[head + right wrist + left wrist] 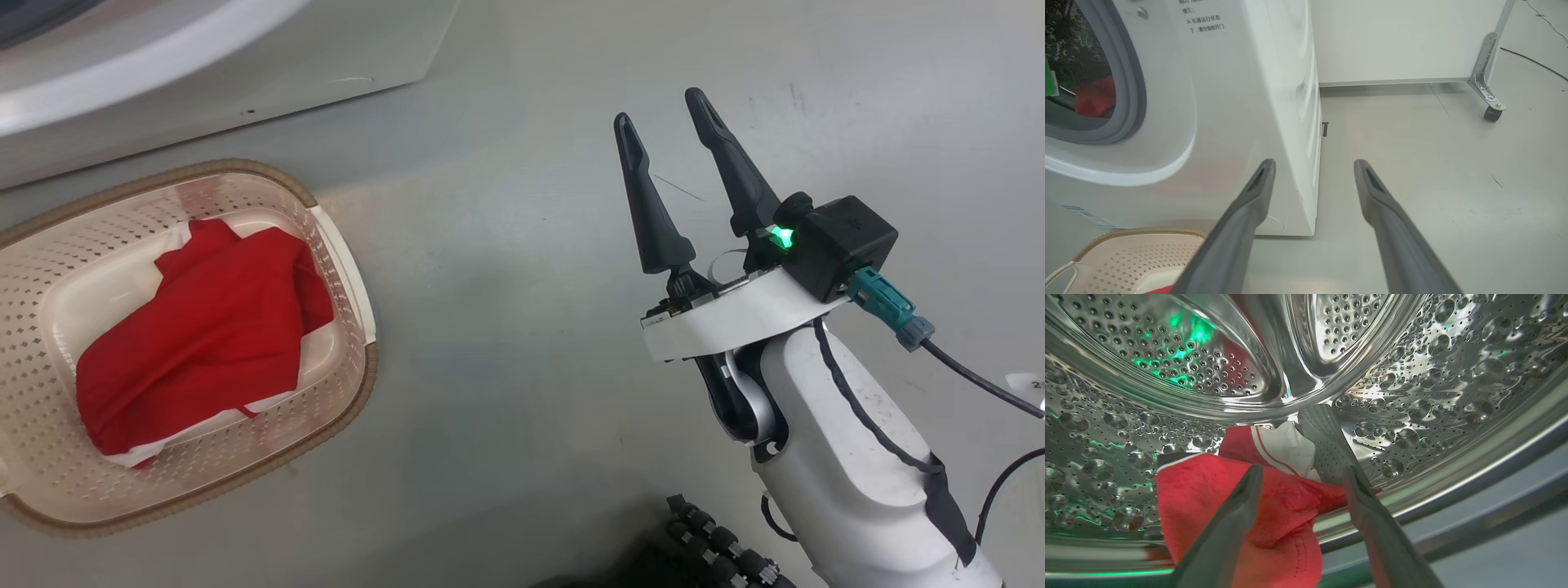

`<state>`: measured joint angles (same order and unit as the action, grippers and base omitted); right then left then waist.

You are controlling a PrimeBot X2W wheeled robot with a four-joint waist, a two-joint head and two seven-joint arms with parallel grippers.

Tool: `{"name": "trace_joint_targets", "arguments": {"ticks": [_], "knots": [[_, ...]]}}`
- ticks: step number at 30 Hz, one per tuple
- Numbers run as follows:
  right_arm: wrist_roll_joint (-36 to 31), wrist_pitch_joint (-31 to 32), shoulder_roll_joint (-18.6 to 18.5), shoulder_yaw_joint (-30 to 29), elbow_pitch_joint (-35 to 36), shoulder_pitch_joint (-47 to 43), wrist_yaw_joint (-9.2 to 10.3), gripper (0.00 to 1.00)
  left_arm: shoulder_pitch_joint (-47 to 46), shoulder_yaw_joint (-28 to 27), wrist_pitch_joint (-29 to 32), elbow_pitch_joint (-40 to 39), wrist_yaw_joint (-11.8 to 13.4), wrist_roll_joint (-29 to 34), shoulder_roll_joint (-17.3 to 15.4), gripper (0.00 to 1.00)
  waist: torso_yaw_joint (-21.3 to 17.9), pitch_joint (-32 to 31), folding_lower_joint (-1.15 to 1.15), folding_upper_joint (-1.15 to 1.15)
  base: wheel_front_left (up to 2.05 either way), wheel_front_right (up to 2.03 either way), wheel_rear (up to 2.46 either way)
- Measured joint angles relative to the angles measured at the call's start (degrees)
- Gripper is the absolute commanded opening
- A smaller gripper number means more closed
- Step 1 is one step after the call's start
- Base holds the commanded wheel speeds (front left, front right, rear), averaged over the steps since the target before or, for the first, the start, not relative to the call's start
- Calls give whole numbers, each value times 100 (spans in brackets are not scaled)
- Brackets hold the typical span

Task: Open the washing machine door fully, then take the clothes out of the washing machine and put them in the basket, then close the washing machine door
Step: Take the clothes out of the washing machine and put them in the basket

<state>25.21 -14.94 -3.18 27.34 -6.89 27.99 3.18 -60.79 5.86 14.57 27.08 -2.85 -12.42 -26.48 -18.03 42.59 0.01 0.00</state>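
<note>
The washing machine (pixel 1229 102) is white, with a grey gasket (pixel 1133 81) around its uncovered opening; the washing machine door is out of view. Inside the steel drum (pixel 1453 375) lie red clothes (pixel 1192 486) with a white panel. My left gripper (pixel 1303 471) is open inside the drum, its fingers straddling that garment without closing on it. The cream basket (pixel 363 384) sits on the floor before the machine (pixel 163 90) with a red garment (pixel 204 327) in it. To the basket's right, my right gripper (pixel 659 108) hangs open and empty over the floor.
Grey floor spreads to the right of the machine. A white panel on a metal bracket with a caster (pixel 1492 112) stands at the far right. Dark cables (pixel 971 376) trail from my right wrist. The basket (pixel 1126 253) lies well to the left of my right gripper (pixel 1314 163).
</note>
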Motion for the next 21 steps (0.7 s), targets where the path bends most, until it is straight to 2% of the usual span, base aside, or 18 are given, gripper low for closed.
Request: {"name": "trace_joint_targets", "arguments": {"ticks": [11,21], "knots": [[51,0,1,71,-5,25,49,100,-241,14,235,606,-47,119,-196,100,-95,50,0,0,0,0,0],[55,0,1,81,-81,80,100,100,-354,-19,792,1145,12,67,-147,100,-64,16,-1,0,0,0,0]]}}
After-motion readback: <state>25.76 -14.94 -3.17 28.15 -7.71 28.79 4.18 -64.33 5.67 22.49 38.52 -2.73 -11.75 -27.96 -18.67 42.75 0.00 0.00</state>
